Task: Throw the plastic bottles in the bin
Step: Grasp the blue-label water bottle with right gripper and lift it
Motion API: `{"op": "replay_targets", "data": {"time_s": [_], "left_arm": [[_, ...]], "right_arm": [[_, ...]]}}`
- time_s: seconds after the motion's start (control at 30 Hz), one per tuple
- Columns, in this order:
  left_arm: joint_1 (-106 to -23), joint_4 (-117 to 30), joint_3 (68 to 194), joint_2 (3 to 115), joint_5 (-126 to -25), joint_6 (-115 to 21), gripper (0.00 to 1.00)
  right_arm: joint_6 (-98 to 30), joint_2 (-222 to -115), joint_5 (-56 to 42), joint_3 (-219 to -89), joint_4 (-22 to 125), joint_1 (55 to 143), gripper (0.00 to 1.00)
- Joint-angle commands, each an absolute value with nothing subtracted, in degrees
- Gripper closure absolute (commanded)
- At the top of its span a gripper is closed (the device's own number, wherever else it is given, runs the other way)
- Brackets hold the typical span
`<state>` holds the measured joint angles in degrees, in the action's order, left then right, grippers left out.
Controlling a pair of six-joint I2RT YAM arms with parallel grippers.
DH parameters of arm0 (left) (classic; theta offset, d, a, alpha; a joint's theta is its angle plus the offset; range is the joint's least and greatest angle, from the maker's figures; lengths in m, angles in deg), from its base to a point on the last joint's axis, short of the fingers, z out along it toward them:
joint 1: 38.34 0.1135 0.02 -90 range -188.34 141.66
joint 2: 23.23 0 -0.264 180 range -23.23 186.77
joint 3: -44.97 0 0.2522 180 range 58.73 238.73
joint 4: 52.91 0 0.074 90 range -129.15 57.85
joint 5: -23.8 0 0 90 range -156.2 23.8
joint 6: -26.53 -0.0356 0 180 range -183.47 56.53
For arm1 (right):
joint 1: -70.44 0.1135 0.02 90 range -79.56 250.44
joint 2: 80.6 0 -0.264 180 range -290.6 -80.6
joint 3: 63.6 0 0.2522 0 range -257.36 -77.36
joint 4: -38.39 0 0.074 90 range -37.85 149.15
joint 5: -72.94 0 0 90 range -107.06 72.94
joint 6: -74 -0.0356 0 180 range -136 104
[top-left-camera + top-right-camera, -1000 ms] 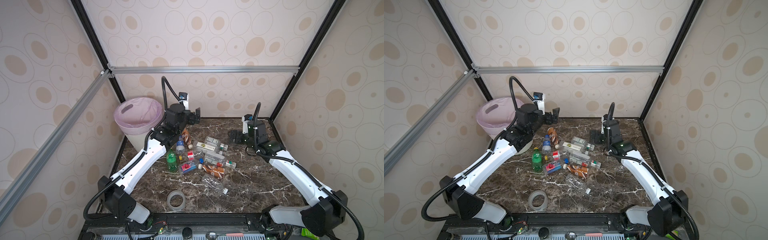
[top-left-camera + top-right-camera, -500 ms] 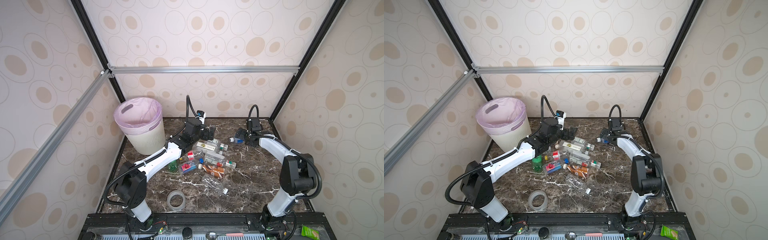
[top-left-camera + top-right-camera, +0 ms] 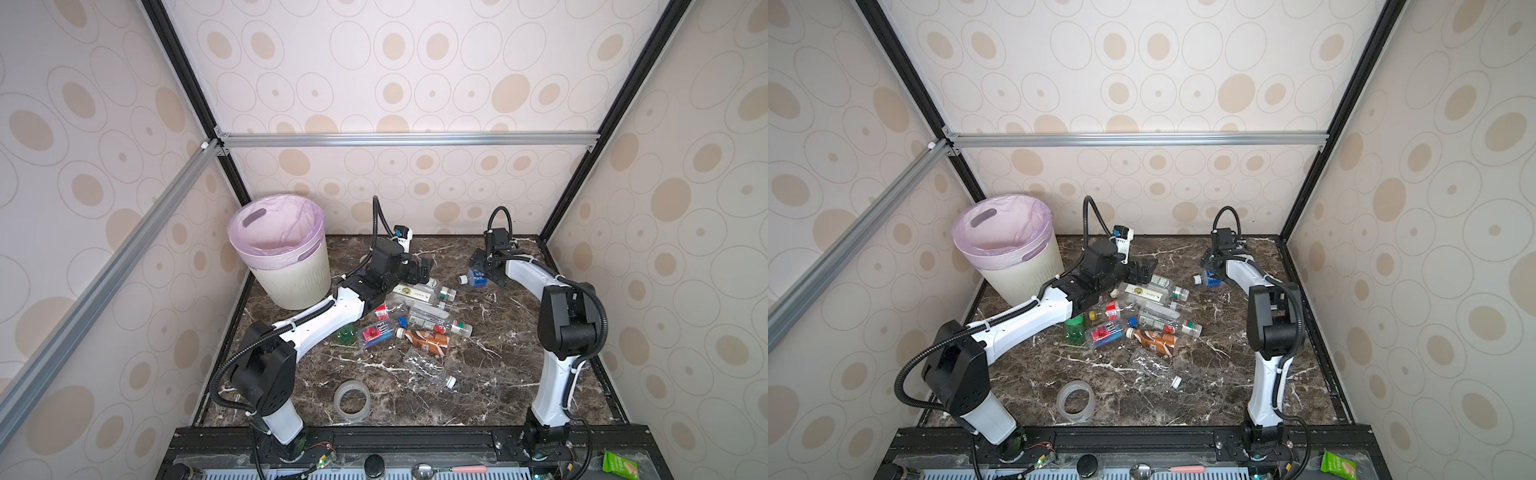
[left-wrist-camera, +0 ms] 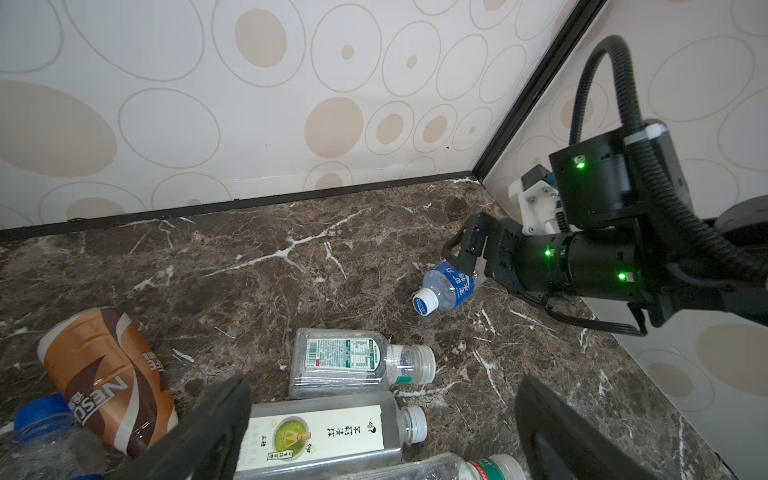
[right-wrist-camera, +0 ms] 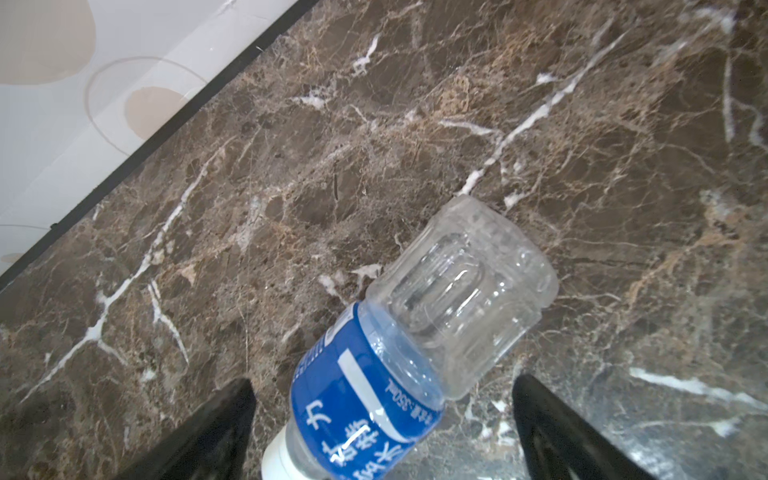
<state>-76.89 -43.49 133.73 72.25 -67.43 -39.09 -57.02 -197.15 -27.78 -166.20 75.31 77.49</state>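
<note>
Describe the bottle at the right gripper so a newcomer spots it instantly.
On the marble table, look toward the far right corner, clear of the bottle heap in the middle. One small clear bottle lies alone on its side between the open jaws of the right gripper. Its blue label band with white lettering and its white cap set it apart from the heap.

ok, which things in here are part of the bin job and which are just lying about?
Job:
- bin
- blue-label bottle, apart from the rest
- bottle pile, including the green bottle and a brown bottle
- crushed clear bottle, nearer the front

Lying about:
- tape ring
- spoon and green packet, both on the front rail
</note>
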Motion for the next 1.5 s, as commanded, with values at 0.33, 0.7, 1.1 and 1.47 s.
{"op": "replay_targets", "data": {"time_s": [0.33,0.7,1.1,1.47], "left_arm": [[-77.19,-45.17,132.76,72.50,-67.98,-37.28,0.01],[-77.17,-45.56,132.73,72.91,-69.09,-36.20,0.01],[-76.61,-44.56,133.67,73.27,-70.05,-33.85,0.01],[-69.48,-47.37,137.11,76.29,-84.59,-20.86,0.01]], "right_arm": [[-53.06,-200.73,-26.83,-165.90,78.71,77.17,0.11],[-44.57,-198.80,-20.63,-160.73,78.90,76.20,0.26],[-39.79,-192.35,-17.45,-155.85,77.45,76.31,0.47],[-34.73,-176.47,-10.15,-148.19,69.82,82.22,0.50]]}}
